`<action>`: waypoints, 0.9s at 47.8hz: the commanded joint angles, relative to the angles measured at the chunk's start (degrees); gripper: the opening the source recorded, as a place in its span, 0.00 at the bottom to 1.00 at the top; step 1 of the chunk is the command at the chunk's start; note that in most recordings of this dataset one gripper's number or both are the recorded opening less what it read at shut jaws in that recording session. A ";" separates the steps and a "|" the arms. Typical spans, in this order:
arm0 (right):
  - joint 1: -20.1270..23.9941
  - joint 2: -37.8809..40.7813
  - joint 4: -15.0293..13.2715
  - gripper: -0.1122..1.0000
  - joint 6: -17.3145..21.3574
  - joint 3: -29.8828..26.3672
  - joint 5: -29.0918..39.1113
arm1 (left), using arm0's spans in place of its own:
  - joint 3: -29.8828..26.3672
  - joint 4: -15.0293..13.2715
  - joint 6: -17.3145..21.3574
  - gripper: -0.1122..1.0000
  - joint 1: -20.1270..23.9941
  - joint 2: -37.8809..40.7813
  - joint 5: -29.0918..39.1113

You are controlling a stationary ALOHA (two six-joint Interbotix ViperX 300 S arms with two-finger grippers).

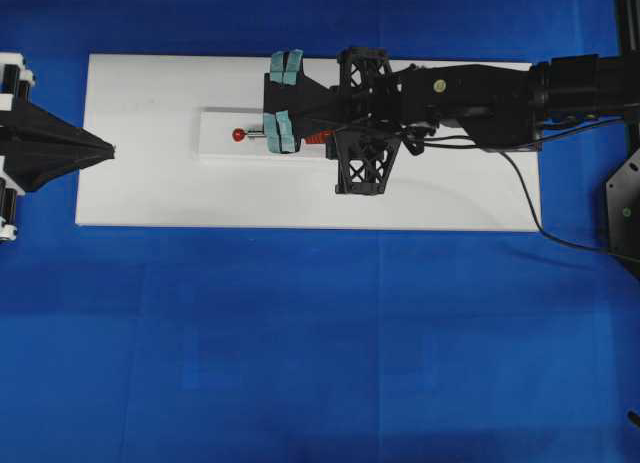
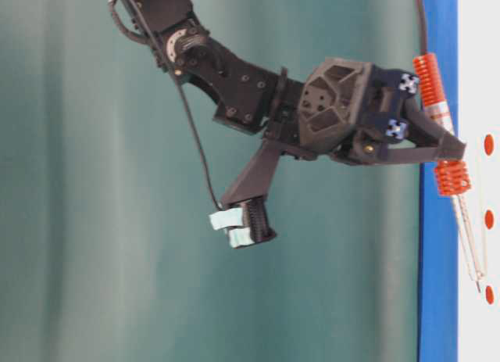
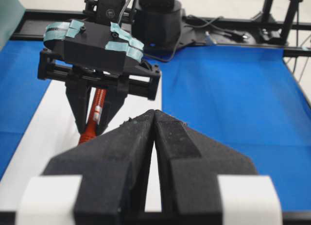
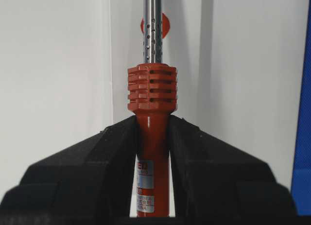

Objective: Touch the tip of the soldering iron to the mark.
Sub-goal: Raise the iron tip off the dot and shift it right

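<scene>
The soldering iron [image 4: 152,96], with its red-orange handle and silver shaft, is clamped in my right gripper [image 4: 153,125], which is shut on the handle. It slants down toward the small white plate [image 1: 220,148]. The tip [image 2: 478,284] sits right beside a red mark [image 2: 489,295]; I cannot tell whether they touch. From overhead the mark [image 1: 238,135] shows just left of the shaft end. In the right wrist view another red dot lies behind the shaft and the tip is out of frame. My left gripper [image 1: 110,151] rests shut and empty at the board's left edge.
The plate lies on a larger white board [image 1: 420,198] on a blue cloth [image 1: 320,343]. Two more red dots [image 2: 489,219] lie along the plate under the iron. The iron's black cord [image 1: 522,188] trails off to the right.
</scene>
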 commanded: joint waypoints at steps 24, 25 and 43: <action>-0.18 -9.84 -3.16 0.16 -0.35 -8.61 12.13 | -0.70 0.09 -0.18 0.12 0.00 0.18 -0.26; -0.18 -9.84 -3.16 0.16 -0.35 -8.61 12.13 | -0.62 0.00 -0.26 0.12 0.00 0.26 -0.26; -0.09 -10.02 -3.16 0.16 -0.35 -8.35 12.22 | -0.70 0.09 -0.18 0.12 0.00 0.26 -0.26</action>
